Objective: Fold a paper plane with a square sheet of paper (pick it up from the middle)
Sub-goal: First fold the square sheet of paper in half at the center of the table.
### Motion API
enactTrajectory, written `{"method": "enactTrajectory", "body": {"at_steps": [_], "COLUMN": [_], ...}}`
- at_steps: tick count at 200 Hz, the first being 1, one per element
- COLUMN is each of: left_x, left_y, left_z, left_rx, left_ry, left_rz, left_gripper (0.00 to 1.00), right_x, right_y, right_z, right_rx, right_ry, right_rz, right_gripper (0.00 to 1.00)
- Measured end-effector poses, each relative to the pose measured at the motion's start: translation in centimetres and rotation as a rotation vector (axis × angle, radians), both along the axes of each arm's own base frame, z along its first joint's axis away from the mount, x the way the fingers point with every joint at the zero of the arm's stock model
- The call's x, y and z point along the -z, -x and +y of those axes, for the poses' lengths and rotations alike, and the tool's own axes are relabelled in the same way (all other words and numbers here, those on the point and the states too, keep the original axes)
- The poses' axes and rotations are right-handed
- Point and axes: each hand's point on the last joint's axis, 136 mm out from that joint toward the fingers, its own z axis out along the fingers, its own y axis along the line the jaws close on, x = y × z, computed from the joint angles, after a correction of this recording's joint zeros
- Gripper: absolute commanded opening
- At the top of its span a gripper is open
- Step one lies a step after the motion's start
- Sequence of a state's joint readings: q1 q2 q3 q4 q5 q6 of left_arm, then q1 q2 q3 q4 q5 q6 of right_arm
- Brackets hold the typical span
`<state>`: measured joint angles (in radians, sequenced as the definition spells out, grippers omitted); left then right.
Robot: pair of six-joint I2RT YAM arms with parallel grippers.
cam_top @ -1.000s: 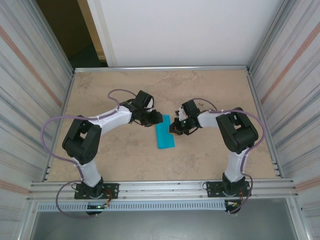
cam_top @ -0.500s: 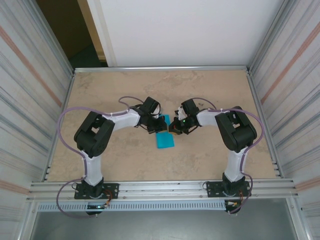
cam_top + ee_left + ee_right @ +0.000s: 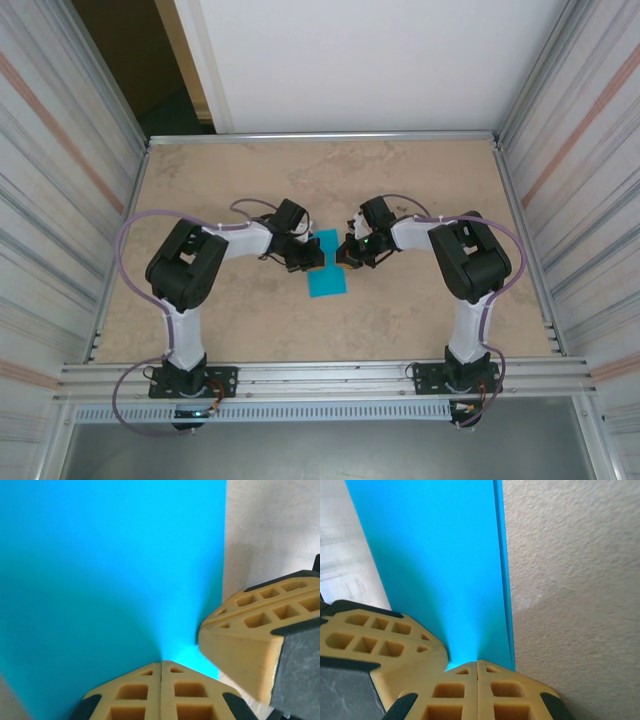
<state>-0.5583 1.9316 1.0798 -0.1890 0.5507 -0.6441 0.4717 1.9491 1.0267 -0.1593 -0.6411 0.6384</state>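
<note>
Overhead view of a beige stone-patterned desk (image 3: 420, 310) with two robot arms reaching inward from the near edge until their tips almost meet at the middle. Between them lies a turquoise paper (image 3: 328, 278), a narrow rectangle. Its long axis runs from the far side toward the near edge, leaning slightly to the right.

The left gripper (image 3: 306, 256) comes in from the left and the right gripper (image 3: 346, 254) from the right. Both are at about the middle of the paper's length, just beside each other, so neither arm is nearer than the other. The free length of the paper stretches away from both toward the arm bases and toward the far side.

In the left wrist view, the tan fingertips (image 3: 135, 692) are pressed together and rest on top of the flat blue paper. The other gripper sits close on the right. In the right wrist view, the fingertips (image 3: 502, 692) are likewise pressed together on the paper. Two thin layers show along its right-hand edge, which suggests it is already folded once.

Judged from this, the plane is at an early fold. The next move likely has the left gripper drawing off to the left, with the paper staying flat
</note>
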Motion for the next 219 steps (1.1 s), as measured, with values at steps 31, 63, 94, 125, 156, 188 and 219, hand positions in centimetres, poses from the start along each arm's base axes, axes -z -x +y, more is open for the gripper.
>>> {"method": "enactTrajectory", "body": {"at_steps": [31, 63, 94, 125, 156, 188, 219], "left_x": [-0.1, -1.4, -3.7, -2.5, -0.3, -0.3, -0.3], "left_y": [-0.4, -1.4, -1.0, -0.6, -1.3, -3.2, -5.6], "left_z": [3.5, 6.3, 3.2, 0.1, 0.2, 1.7, 4.6], "left_rx": [-0.059, -0.134, -0.075, -0.012, -0.021, -0.075, -0.149], "left_ry": [0.021, -0.002, 0.067, 0.101, 0.091, 0.082, 0.053], "left_rz": [0.014, -0.001, -0.063, -0.049, -0.006, -0.030, -0.050], "left_gripper": [0.00, 0.00, 0.00, 0.00, 0.00, 0.00, 0.00], "right_x": [0.1, 0.0, 0.0, 0.1, 0.1, 0.1, 0.3], "right_y": [0.0, -0.1, -0.1, -0.1, -0.1, -0.1, -0.1], "right_z": [0.1, 0.0, 0.0, 0.0, -0.1, -0.1, -0.2], "right_rx": [0.000, 0.001, 0.001, 0.001, 0.000, -0.012, -0.016], "right_ry": [0.010, 0.019, 0.024, 0.028, 0.038, 0.057, 0.083], "right_rz": [-0.003, -0.001, 0.002, 0.009, 0.009, -0.003, -0.012], "right_gripper": [0.00, 0.00, 0.00, 0.00, 0.00, 0.00, 0.00]}}
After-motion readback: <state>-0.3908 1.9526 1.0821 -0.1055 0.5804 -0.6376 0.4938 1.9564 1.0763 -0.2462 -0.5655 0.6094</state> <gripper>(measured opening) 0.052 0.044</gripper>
